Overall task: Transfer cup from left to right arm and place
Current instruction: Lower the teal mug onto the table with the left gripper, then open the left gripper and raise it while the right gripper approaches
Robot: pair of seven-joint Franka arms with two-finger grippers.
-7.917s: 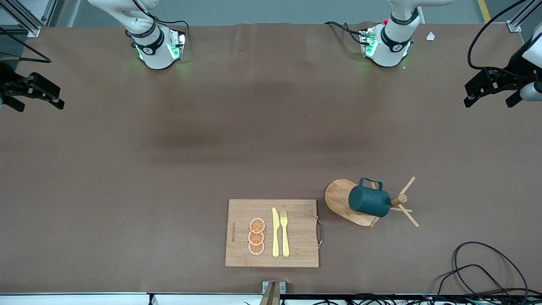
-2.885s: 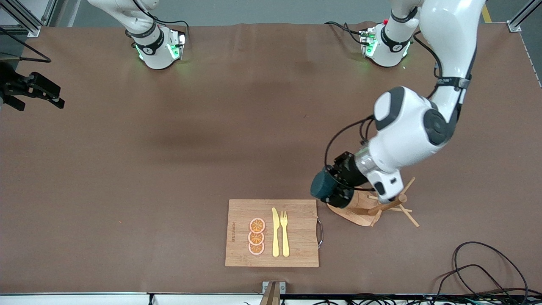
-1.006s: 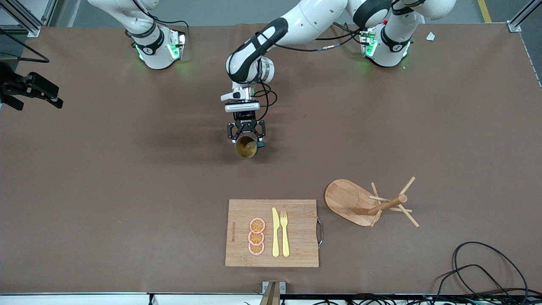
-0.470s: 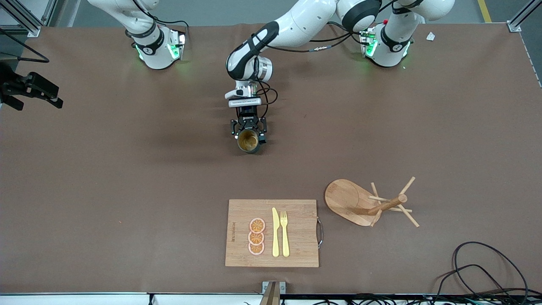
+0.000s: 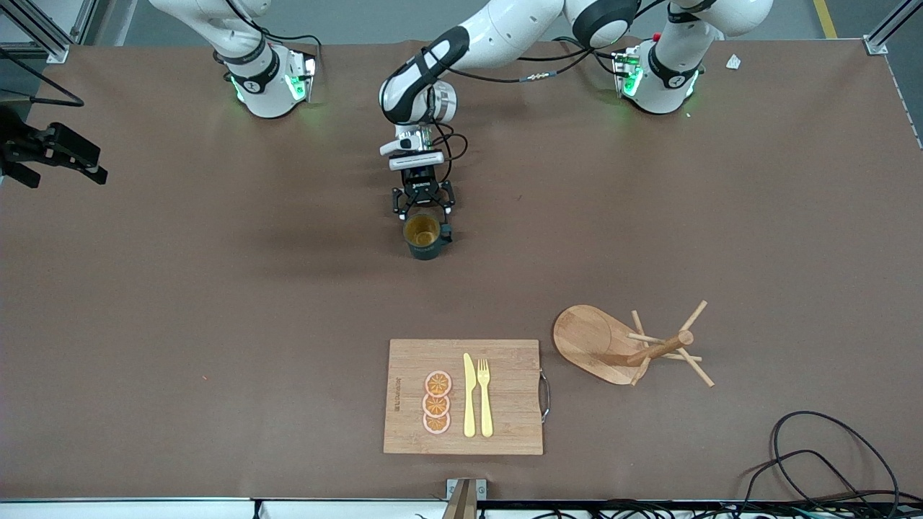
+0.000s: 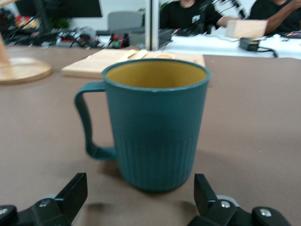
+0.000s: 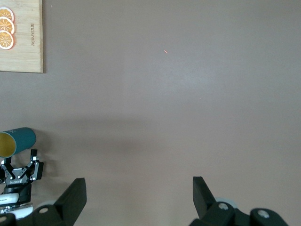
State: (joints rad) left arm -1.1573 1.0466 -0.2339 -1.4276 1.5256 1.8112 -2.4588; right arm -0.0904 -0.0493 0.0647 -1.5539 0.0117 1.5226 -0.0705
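The dark teal cup point(image 5: 424, 238) stands upright on the brown table near its middle, mustard inside showing, handle toward the left arm's end. My left gripper point(image 5: 423, 210) is open and empty, just on the robot-base side of the cup. In the left wrist view the cup point(image 6: 157, 127) stands between and just ahead of the open left gripper point(image 6: 139, 195), untouched by its fingers. My right gripper point(image 5: 65, 176) waits open and empty high at the right arm's end of the table. Its wrist view shows the open right gripper point(image 7: 137, 188) over bare table, with the cup point(image 7: 17, 141) far off.
A wooden cutting board point(image 5: 512, 389) with orange slices, a yellow knife and a fork lies nearer the front camera than the cup. A wooden mug tree point(image 5: 598, 342) stands beside it toward the left arm's end. Black cables point(image 5: 829, 461) lie at the front corner.
The left gripper lowered the cup to the table, opened, and began to draw back toward the robot bases. The cup now stands free. The right arm has not moved.
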